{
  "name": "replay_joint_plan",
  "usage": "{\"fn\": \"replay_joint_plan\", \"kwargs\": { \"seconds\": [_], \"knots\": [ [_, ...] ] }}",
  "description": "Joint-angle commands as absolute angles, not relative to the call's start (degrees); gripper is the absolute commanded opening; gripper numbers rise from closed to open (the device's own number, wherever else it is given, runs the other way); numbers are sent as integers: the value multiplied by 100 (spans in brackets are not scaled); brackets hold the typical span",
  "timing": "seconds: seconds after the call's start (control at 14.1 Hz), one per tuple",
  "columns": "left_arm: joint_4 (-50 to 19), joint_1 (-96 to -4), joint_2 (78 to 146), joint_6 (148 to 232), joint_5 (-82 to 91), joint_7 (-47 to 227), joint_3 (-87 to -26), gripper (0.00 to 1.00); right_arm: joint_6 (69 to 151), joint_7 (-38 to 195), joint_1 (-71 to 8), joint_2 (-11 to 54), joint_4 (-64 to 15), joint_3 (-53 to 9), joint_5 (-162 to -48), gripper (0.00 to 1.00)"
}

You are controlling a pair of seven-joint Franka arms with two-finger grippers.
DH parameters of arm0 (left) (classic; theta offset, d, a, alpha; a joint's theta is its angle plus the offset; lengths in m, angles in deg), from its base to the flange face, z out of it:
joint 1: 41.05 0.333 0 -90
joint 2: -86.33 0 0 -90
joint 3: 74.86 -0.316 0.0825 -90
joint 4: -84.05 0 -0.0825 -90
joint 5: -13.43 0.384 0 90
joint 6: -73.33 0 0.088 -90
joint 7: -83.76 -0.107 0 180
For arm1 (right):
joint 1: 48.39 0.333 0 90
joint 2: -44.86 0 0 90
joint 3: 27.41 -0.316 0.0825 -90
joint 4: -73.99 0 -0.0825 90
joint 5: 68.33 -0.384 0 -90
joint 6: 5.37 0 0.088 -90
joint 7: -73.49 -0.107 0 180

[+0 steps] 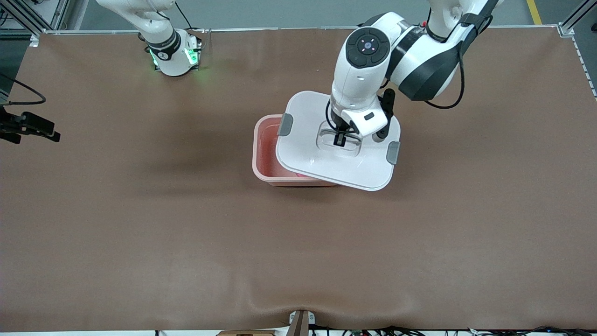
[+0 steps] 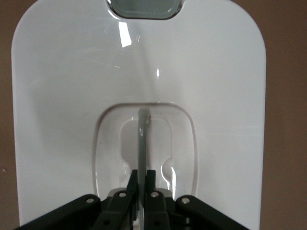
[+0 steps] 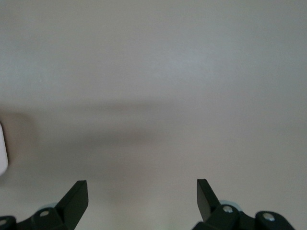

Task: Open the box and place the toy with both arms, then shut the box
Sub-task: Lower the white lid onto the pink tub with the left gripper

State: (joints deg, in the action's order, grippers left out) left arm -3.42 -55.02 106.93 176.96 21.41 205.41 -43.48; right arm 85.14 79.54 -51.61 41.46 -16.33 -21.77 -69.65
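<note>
The pink translucent box point(image 1: 263, 154) stands mid-table with its top open at the right arm's end. My left gripper point(image 1: 339, 139) is shut on the thin grey handle point(image 2: 142, 139) in the recess of the white lid point(image 1: 326, 163). It holds the lid over the box, skewed and shifted toward the left arm's end. In the left wrist view the gripper point(image 2: 143, 173) pinches the handle above the lid point(image 2: 72, 96). Grey clips point(image 1: 285, 124) sit on the lid's ends. A sliver of hot pink point(image 1: 301, 175) under the lid's edge may be the toy. My right gripper point(image 3: 142, 184) is open and empty, facing a plain pale surface.
The brown table cover point(image 1: 140, 210) spreads around the box. The right arm's green-lit base point(image 1: 175, 56) stands at the table's farther edge. A black device with cables point(image 1: 28, 126) juts in at the right arm's end.
</note>
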Motion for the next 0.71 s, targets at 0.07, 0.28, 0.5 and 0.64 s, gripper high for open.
{"fn": "replay_joint_plan", "kwargs": {
  "seconds": [0.07, 0.28, 0.5, 0.64],
  "knots": [
    [-278, -5704, 10778, 17774, 2319, 21126, -4348, 0, 8498, 7674, -5226, 4354, -1724, -2187, -7026, 100],
    [-313, -5870, 10830, 17836, 2327, 21523, -4357, 0, 8498, 7683, -5200, 4354, -1724, -2178, -6956, 100],
    [-602, -6161, 10935, 18116, 2914, 22269, -4348, 0, 8507, 7674, -5200, 4354, -1724, -2178, -6956, 100],
    [-656, -6232, 10944, 18301, 3100, 22665, -4348, 0, 8516, 7683, -5191, 4345, -1698, -2187, -6956, 100]
  ]
}}
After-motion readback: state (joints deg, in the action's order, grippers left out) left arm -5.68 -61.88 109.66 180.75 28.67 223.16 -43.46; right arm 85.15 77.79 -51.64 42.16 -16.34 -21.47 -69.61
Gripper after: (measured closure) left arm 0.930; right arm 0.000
